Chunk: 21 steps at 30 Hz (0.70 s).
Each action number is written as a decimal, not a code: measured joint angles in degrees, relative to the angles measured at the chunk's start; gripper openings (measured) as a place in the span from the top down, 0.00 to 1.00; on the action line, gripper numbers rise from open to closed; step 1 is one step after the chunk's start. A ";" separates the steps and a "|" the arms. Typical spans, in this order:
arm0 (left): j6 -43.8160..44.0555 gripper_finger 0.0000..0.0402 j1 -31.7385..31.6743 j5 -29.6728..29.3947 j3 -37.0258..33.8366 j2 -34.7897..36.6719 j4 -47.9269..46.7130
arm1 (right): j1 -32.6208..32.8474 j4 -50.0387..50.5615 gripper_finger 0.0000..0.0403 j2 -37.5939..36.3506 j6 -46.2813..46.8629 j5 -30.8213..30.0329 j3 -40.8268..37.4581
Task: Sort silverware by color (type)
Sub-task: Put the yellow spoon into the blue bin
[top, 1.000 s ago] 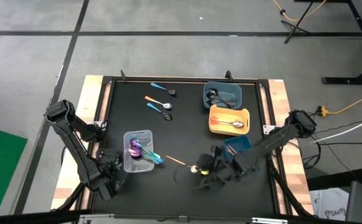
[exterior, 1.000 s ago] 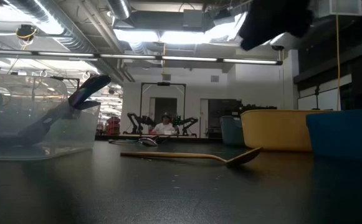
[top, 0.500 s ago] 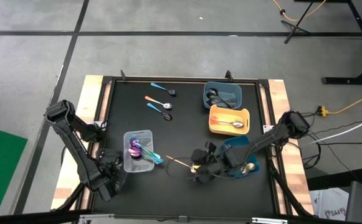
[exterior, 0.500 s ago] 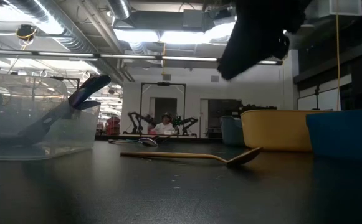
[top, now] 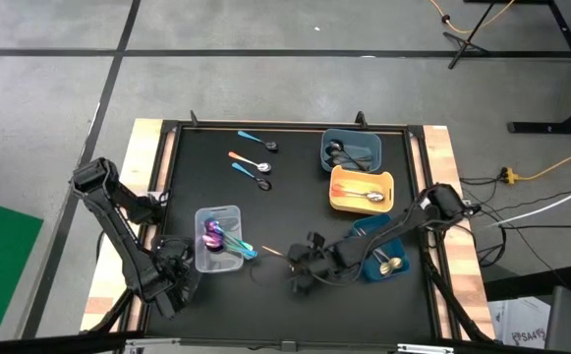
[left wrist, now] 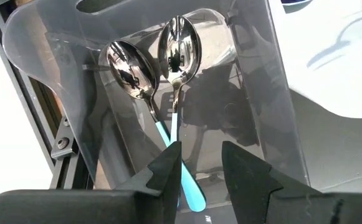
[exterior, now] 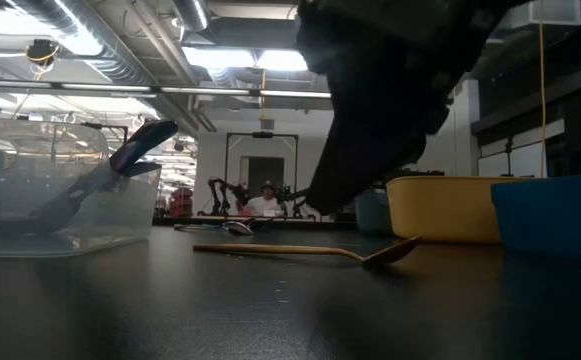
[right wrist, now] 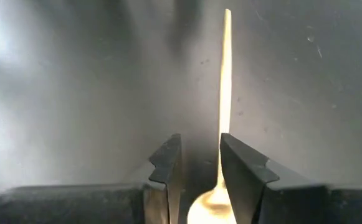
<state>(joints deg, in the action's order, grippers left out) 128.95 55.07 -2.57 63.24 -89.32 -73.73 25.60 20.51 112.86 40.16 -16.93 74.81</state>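
A gold spoon (exterior: 310, 250) lies flat on the black table, its handle (right wrist: 225, 87) running away from my right gripper (right wrist: 200, 163). That gripper (top: 299, 269) hovers open just above the spoon, fingers pointing down on either side of its neck, clear of it in the low view (exterior: 322, 198). My left gripper (left wrist: 200, 165) waits open at the table's near left, by the clear tray (top: 216, 214), which holds purple and teal spoons (top: 216, 236). Three loose spoons (top: 251, 157) with teal, orange and blue handles lie at the far left.
A grey-blue tray (top: 352, 138) with black spoons, a yellow tray (top: 362, 178) with a silver spoon and a blue tray (top: 371, 228) with two gold spoons (top: 389, 264) stand along the right. Bare black table lies in the middle and near edge.
My right gripper has moved toward the table's left, from beside the blue tray to over the gold spoon, and has come down lower. The gold spoon on the table has stayed where it was.
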 joint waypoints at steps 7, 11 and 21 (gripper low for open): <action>0.07 0.73 -0.02 -2.10 0.00 0.00 0.04 | -0.63 0.14 0.75 2.70 -0.11 -0.38 0.00; 0.08 0.73 -0.02 -5.21 0.00 0.02 0.17 | -0.92 0.19 0.75 4.14 -0.17 -0.06 0.00; 0.08 0.73 -0.02 -5.77 0.00 0.02 0.84 | -1.00 0.30 0.75 4.53 -0.21 -0.53 0.00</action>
<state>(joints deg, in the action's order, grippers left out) 129.03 55.05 -8.34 63.24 -89.30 -72.90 24.60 20.81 117.39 39.94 -17.45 74.81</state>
